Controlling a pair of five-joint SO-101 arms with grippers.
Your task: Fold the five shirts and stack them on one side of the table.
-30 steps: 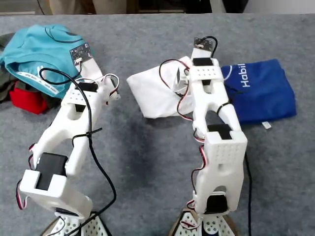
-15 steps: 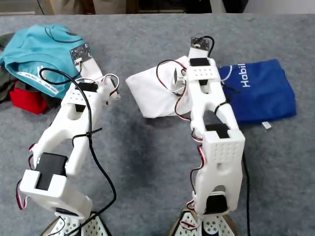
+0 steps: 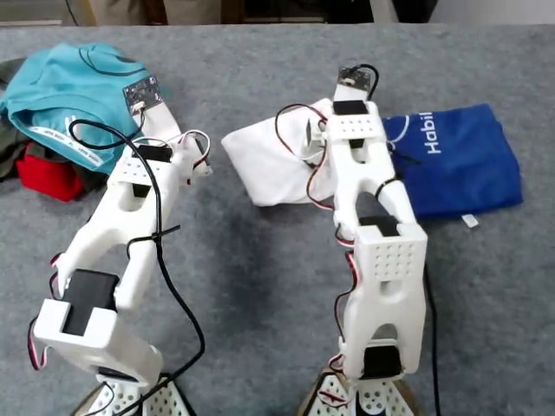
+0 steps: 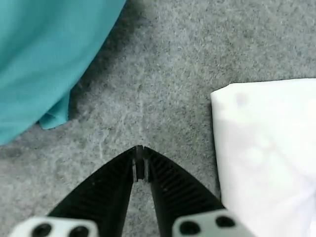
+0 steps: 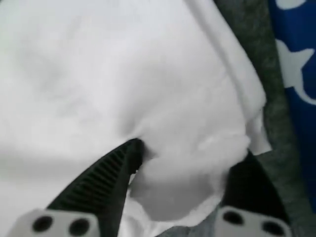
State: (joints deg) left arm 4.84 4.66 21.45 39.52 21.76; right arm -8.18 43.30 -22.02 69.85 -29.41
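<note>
White folded cloth shirt (image 3: 269,165): pictured lying on the grey felt table (image 3: 260,286); the edge facing the blue shirt is bunched into a thick wad.
Right gripper (image 5: 185,163): seen closing around that wad, its jaws still well apart with the layers between them.
Left gripper (image 4: 139,165): shown with jaws pressed together and nothing held, over bare felt just beside the white shirt, on the side toward the teal heap; whether the felt is touched cannot be told.
Royal-blue printed shirt (image 3: 460,160): laid folded just beside the white shirt, a strip of felt between them, on the side away from the left gripper.
Teal crumpled shirt (image 3: 69,87): heaped well apart from the white shirt, with a red garment (image 3: 48,178) and a dark olive one (image 3: 10,147) tucked beside and under it; none of them is folded.
Handling: the cloth is judged light, limp and quick to slide on itself. A pinch through every layer at an edge or corner is advised, since a grip on the top layer alone would likely pull the fold open.
Progress: two of the five shirts are judged folded; no stack is made yet.
</note>
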